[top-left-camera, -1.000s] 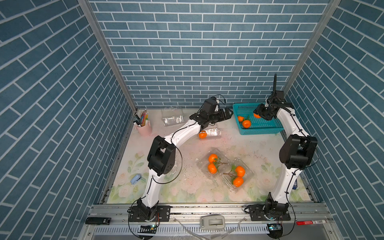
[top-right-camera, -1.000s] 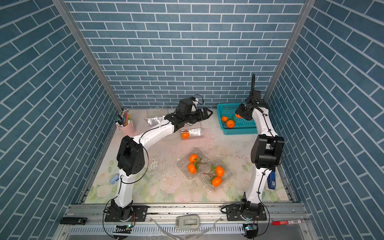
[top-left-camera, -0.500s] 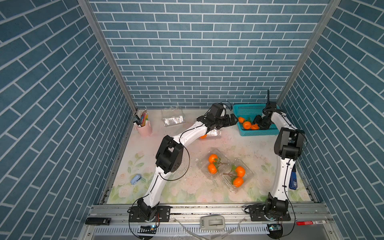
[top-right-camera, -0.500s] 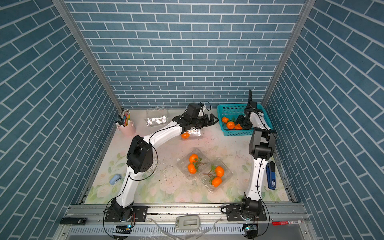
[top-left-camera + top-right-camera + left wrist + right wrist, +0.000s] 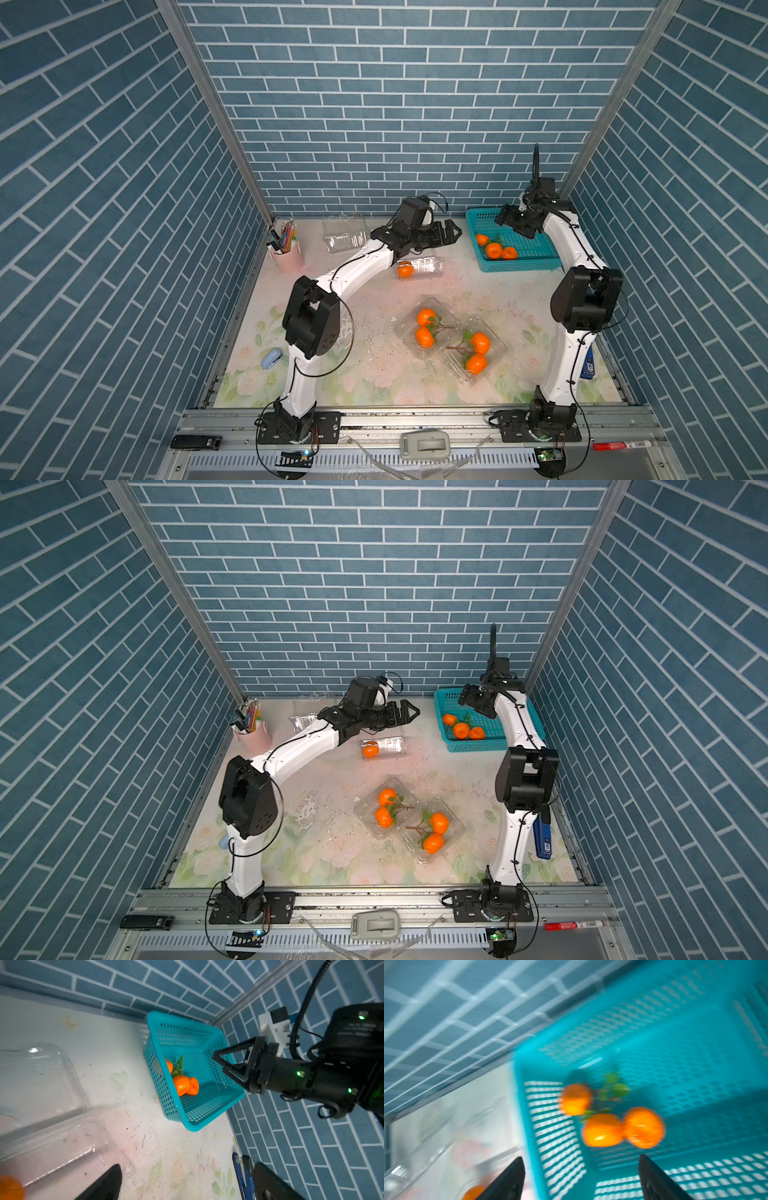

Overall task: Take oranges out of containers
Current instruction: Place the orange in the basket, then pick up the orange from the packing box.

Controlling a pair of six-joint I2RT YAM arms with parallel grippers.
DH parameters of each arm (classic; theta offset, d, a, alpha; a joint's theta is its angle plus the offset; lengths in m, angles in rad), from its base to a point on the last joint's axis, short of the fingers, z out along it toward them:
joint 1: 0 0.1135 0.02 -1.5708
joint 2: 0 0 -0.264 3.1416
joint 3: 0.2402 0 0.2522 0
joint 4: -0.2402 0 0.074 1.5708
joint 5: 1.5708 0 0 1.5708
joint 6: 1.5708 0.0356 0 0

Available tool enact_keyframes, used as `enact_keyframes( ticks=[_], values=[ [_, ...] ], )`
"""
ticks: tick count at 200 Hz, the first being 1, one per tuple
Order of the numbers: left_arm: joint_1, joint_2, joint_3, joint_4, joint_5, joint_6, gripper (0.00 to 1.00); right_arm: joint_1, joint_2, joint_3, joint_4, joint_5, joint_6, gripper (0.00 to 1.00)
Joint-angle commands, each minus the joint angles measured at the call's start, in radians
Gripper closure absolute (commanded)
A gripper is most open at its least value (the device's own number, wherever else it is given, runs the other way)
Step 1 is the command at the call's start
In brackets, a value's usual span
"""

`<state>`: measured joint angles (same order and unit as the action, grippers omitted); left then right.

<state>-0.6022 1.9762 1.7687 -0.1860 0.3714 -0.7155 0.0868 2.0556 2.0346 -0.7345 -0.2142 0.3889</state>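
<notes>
The right gripper (image 5: 509,220) has come up off the teal basket (image 5: 521,266) and its jaws have widened since the earlier frames. The basket has gone from two fruits to three oranges (image 5: 494,249).

Nearest, at lower centre of both top views, two clear clamshell boxes lie open and touching. The right-hand clamshell (image 5: 498,347) holds a twig-joined pair (image 5: 480,343), and the left-hand clamshell (image 5: 405,330) holds another pair (image 5: 426,316). None of these four is out yet. Farther up, at frame centre, a third clamshell (image 5: 428,267) lies on the table with a single orange (image 5: 405,270) at its left end; its other half is bare. Beyond it, at upper left beside the pink pen cup (image 5: 286,259), a fourth clamshell (image 5: 345,237) is empty. By my count three fruits are out and five remain, with the single one the likeliest next.

The left gripper (image 5: 452,235) hangs just beyond the third clamshell, jaws spread fully, with nothing between them and touching nothing. Farthest, at upper right, the right gripper hovers above the basket's far end. The right wrist view, though blurred, shows its fingers (image 5: 508,1180) wide apart and the three fruits lying free below, so it grips nothing.
</notes>
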Motion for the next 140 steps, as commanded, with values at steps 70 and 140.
enact_keyframes(
  ticks=[70, 140],
  values=[
    [0.197, -0.240, -0.610, 0.395, 0.072, -0.222, 0.01, 0.344, 0.026, -0.101, 0.097, -0.152, -0.018, 0.16],
    [0.250, -0.228, -0.848, 0.681, 0.113, -0.401, 0.01, 0.465, 0.191, -0.079, 0.094, -0.183, 0.012, 0.23]
  ],
)
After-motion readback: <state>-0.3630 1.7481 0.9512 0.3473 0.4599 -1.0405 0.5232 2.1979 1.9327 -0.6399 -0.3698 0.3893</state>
